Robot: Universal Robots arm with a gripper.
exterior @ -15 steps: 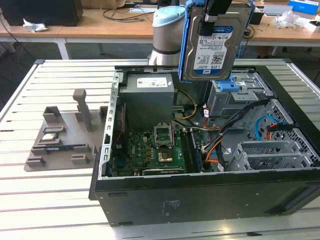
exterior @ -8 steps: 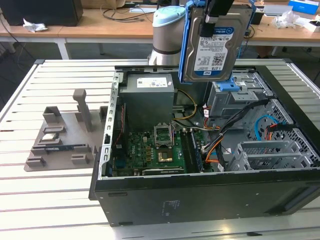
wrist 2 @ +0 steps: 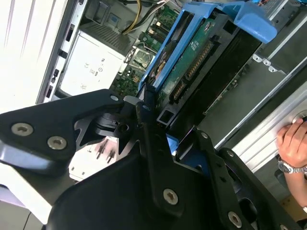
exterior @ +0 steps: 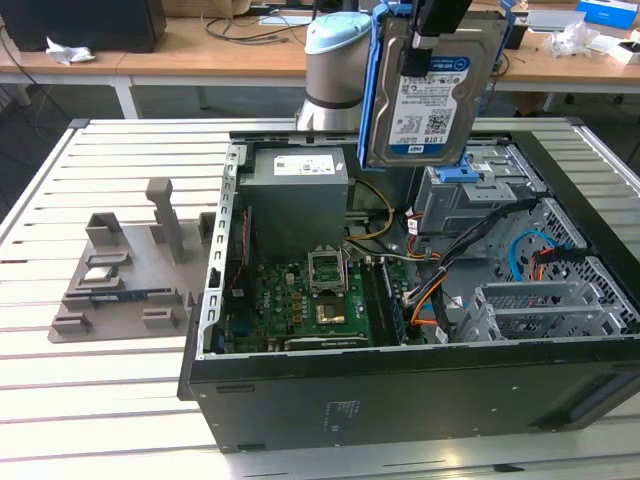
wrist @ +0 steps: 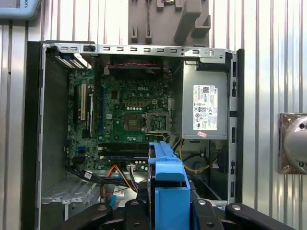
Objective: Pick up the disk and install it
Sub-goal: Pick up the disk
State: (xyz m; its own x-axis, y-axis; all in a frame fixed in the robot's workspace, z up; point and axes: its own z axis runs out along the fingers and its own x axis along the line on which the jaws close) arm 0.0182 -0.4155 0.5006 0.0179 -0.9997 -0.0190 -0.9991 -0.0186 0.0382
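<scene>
Overhead, we note the disk [exterior: 425, 100], a flat rectangular silver-metal hard drive with a white-and-blue barcoded label, clipped in a blue plastic side bracket. It hangs on edge above the open black tower computer case [exterior: 400, 400], label facing the exterior camera. The black-fingered gripper [exterior: 432, 35] grips its upper end, jaws closed narrow on the bracket. In the second wrist view the gripper [wrist 2: 156, 122] pinches the bracket, and the disk [wrist 2: 192, 62] shows its green circuit-board underside. In the first wrist view the disk [wrist: 168, 182] is seen edge-on between the gripper's [wrist: 168, 215] black linkages. Below it in the exterior view sits the grey metal drive cage [exterior: 465, 195]; we cannot tell whether the disk's lower edge touches it. Inside the case we log a green motherboard [exterior: 300, 300] and a grey box-shaped power supply [exterior: 295, 190]. The case rests on a white slatted table [exterior: 100, 400]. On the exterior view's left, apart from the case, lies a grey plastic fixture tray [exterior: 120, 285] with upright posts. A person's hand [wrist 2: 292, 143] wearing a metal wristwatch rests outside the case wall.
</scene>
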